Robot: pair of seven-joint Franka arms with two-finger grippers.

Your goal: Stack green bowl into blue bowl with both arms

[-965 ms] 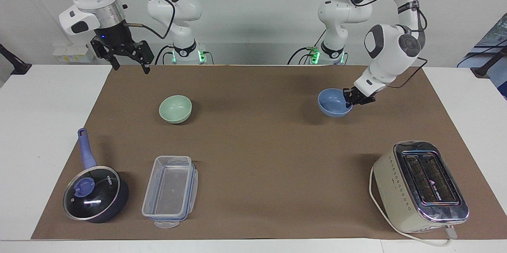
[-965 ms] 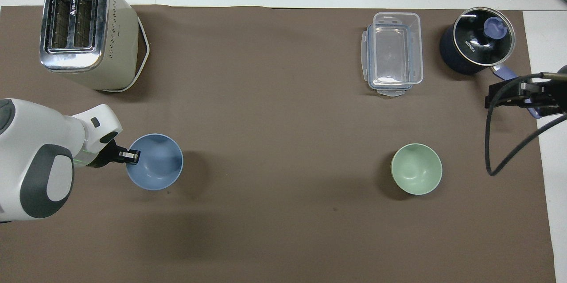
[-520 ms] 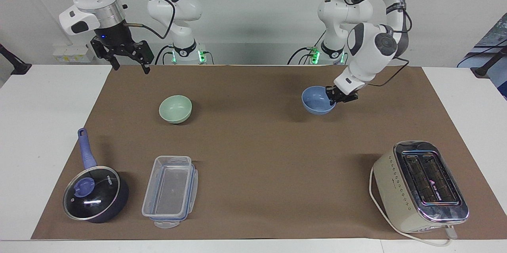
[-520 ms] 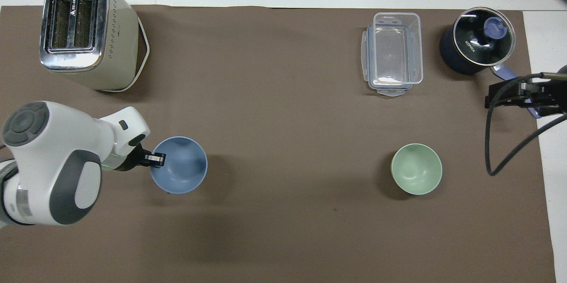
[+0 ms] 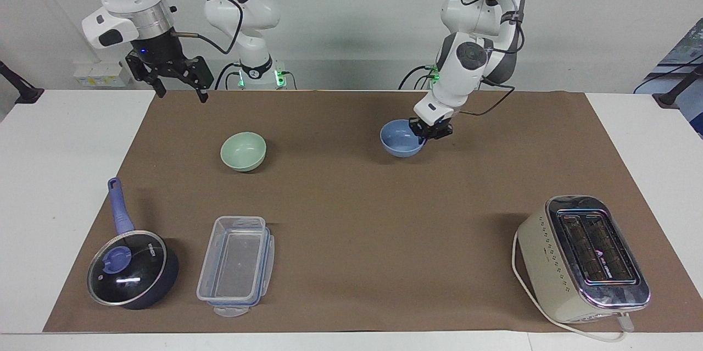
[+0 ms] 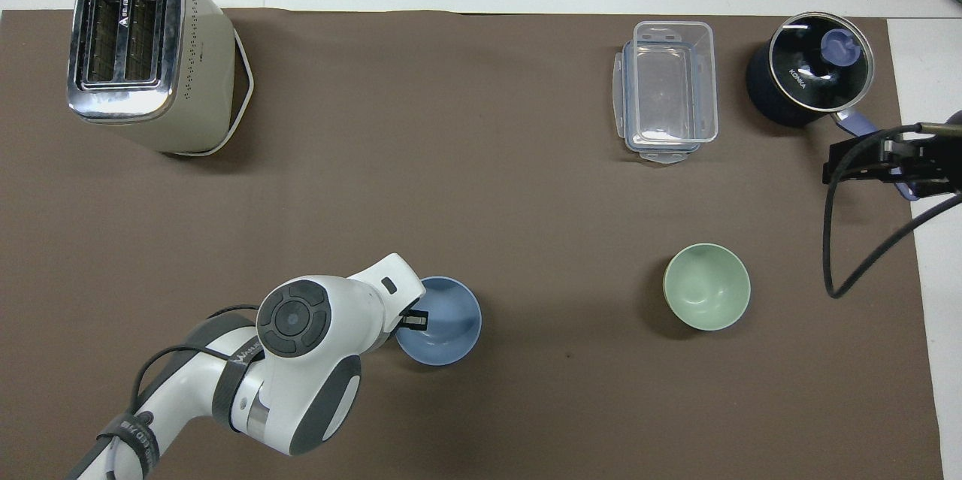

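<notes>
My left gripper (image 5: 427, 132) (image 6: 410, 318) is shut on the rim of the blue bowl (image 5: 401, 139) (image 6: 443, 321) and holds it just above the brown mat, toward the middle of the table. The green bowl (image 5: 243, 151) (image 6: 706, 297) stands upright and empty on the mat toward the right arm's end. My right gripper (image 5: 178, 83) hangs open in the air, over the mat's edge by the right arm's base and apart from the green bowl; the overhead view shows only its fingers and cable.
A clear plastic container (image 5: 236, 266) (image 6: 667, 89) and a dark blue lidded saucepan (image 5: 132, 268) (image 6: 808, 78) stand farther from the robots than the green bowl. A cream toaster (image 5: 585, 260) (image 6: 146, 52) stands farthest, toward the left arm's end.
My left gripper has carried the blue bowl from the left arm's end toward the middle of the table, closer to the green bowl. The right arm has not moved.
</notes>
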